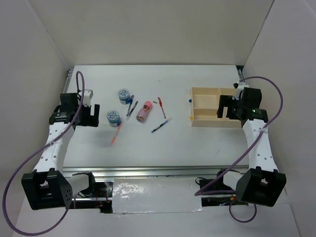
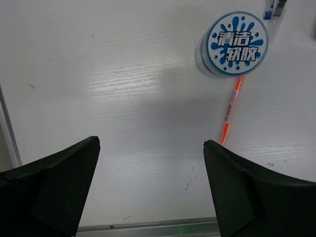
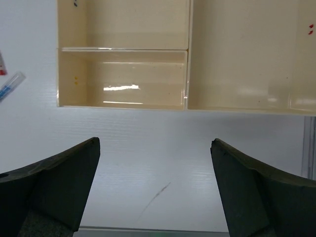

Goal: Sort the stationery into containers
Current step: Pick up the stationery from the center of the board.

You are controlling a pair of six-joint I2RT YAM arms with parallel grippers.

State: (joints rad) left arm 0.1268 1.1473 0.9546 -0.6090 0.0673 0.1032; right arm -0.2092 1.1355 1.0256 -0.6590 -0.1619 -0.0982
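Observation:
Stationery lies scattered left of centre: two blue-and-white tubs of cleaning gel, a pink cylinder point(image 1: 143, 111), an orange pen point(image 1: 116, 133), a red pen point(image 1: 161, 106), a dark blue pen point(image 1: 132, 107) and another blue pen point(image 1: 161, 125). The tan wooden tray point(image 1: 205, 121) sits at the right, its visible compartments empty. My left gripper point(image 1: 96, 116) hovers open just left of the nearer tub point(image 2: 236, 44), with the orange pen point(image 2: 230, 109) ahead of its right finger. Open too, my right gripper point(image 1: 220, 106) hangs at the tray's right end, and the tray's near wall point(image 3: 122, 105) lies ahead of its fingers.
White walls close in the table on the left, back and right. A metal rail point(image 1: 148, 171) runs along the near edge. A small blue item point(image 1: 189, 100) lies against the tray's left wall. Purple cables loop beside both arms.

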